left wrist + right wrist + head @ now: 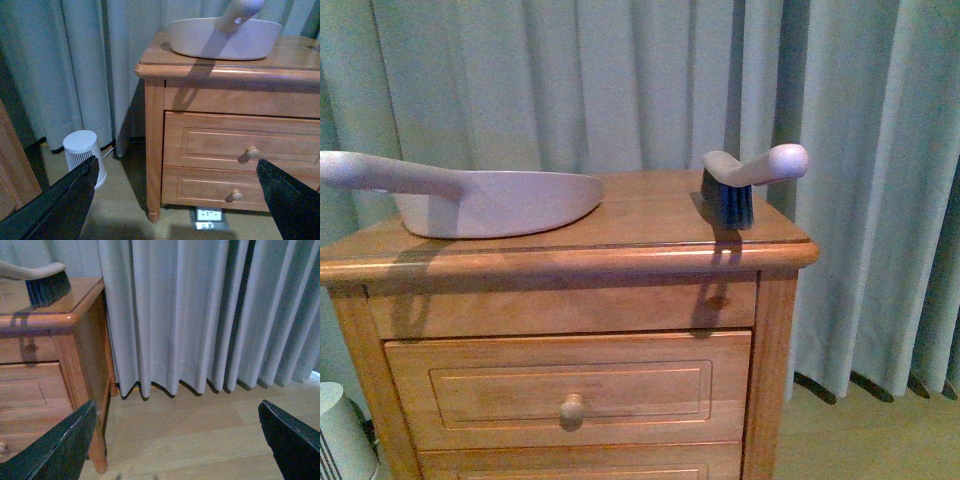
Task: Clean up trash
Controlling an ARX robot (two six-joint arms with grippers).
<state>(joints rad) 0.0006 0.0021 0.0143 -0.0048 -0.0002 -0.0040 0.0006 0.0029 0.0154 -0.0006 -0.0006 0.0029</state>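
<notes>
**Bedside cabinet, two items on top; both claws spread**

Item 1: wooden cabinet [650, 215], set against a pale grey-blue curtain [880, 150]. The front has stacked drawers, and the middle one bears a round wooden knob [572, 406].

Item 2: pale pink dustpan [510, 200], resting on the left part of the cabinet top. Its handle reaches out past the front edge.

Item 3: hand brush [740, 185], standing on its dark bristles at the right side of the top, well apart from the dustpan. Its pale handle points forward, over the front edge.

Item 4: small white ribbed canister [85, 150], on the floor left of the cabinet, close to the curtain.

Item 5: left gripper [176, 162], fingers spread wide with nothing between them, held low in front of the cabinet's left corner.

Item 6: right gripper [176, 402], fingers likewise spread wide and empty, low over the wooden floor [200, 440] to the right of the cabinet.

Item 7: trash wad, which shows in none of the three views, so its place cannot be told.
</notes>
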